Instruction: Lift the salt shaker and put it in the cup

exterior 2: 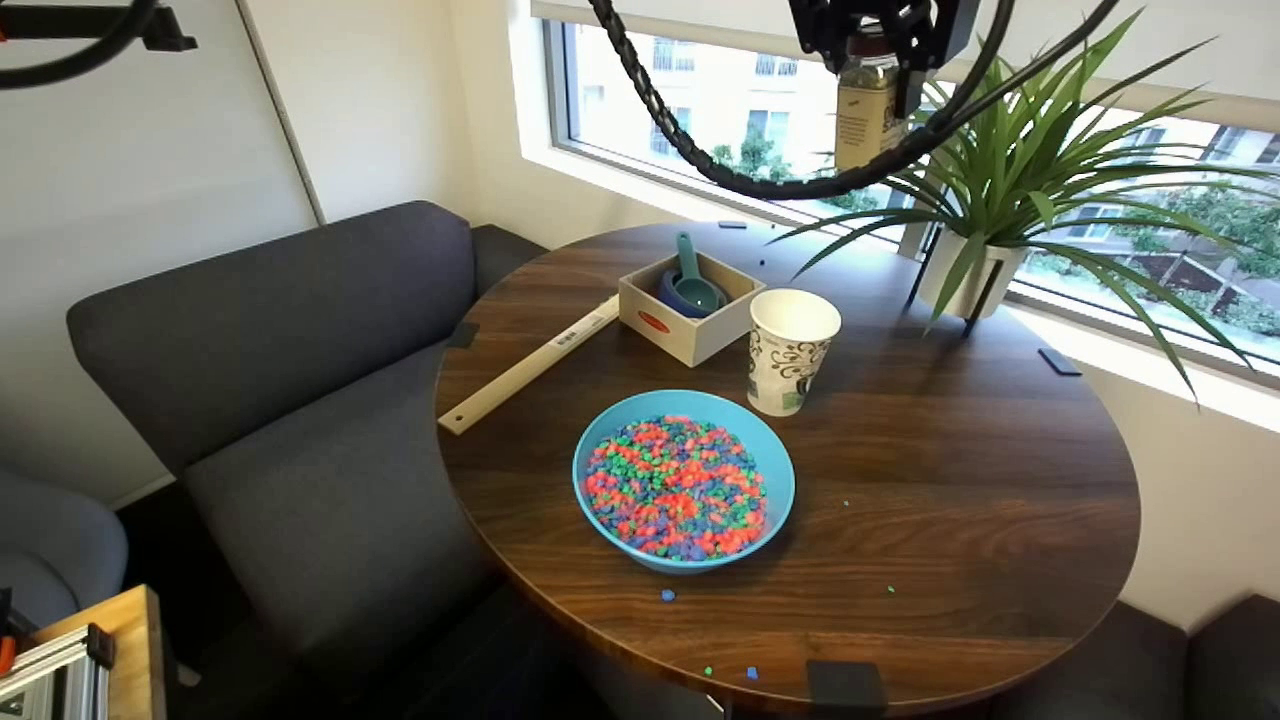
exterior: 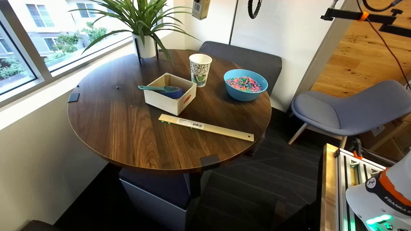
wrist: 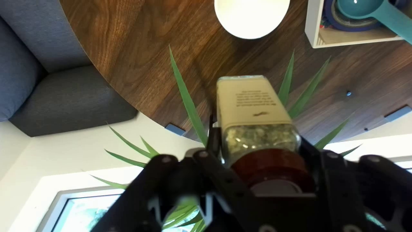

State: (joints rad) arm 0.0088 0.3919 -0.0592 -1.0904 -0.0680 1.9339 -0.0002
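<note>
The salt shaker shows as a squarish glass jar with a pale label, yellow-green flakes and a dark red cap. It appears in both exterior views [exterior: 200, 9] [exterior 2: 864, 125] and in the wrist view [wrist: 254, 103]. My gripper [exterior 2: 872, 80] is shut on it, with a finger on each side in the wrist view [wrist: 260, 140], and holds it high above the table. The cup, a tall white paper cup with dark swirls and green markings, stands upright in both exterior views [exterior: 199, 72] [exterior 2: 785, 360] and the wrist view [wrist: 251, 16]. The shaker is apart from it.
A blue bowl [exterior: 242, 95] of coloured pebbles stands beside the cup. A pale wooden box [exterior: 160, 102] holds a blue tape roll and a teal scoop [exterior: 157, 88]. A wooden strip [exterior: 221, 131] lies on the table. A potted plant [exterior 2: 965, 275] stands by the window.
</note>
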